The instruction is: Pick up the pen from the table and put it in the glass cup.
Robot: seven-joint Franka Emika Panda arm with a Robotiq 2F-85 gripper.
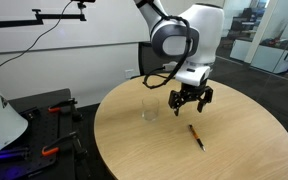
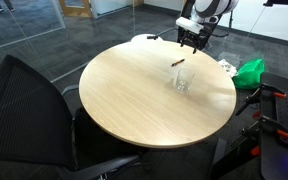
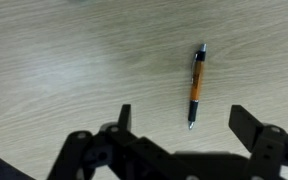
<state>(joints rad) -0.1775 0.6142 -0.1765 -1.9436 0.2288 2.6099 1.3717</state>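
The pen [image 3: 197,85], orange-barrelled with dark ends, lies flat on the light wooden worktop [image 1: 234,150]. It is well apart from the glass cup [image 1: 150,108], which stands upright nearer the worktop's middle. The tool [image 1: 191,106] hangs above the surface near the pen, touching neither object. Its fingers [image 3: 125,115] are spread wide and hold nothing. In the wrist view, the pen lies within their span, closer to one finger.

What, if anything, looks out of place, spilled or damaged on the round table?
Nothing stands out. The pen lies flat on the table, the glass cup stands upright and apart from it, and the gripper hangs above with its jaws open.
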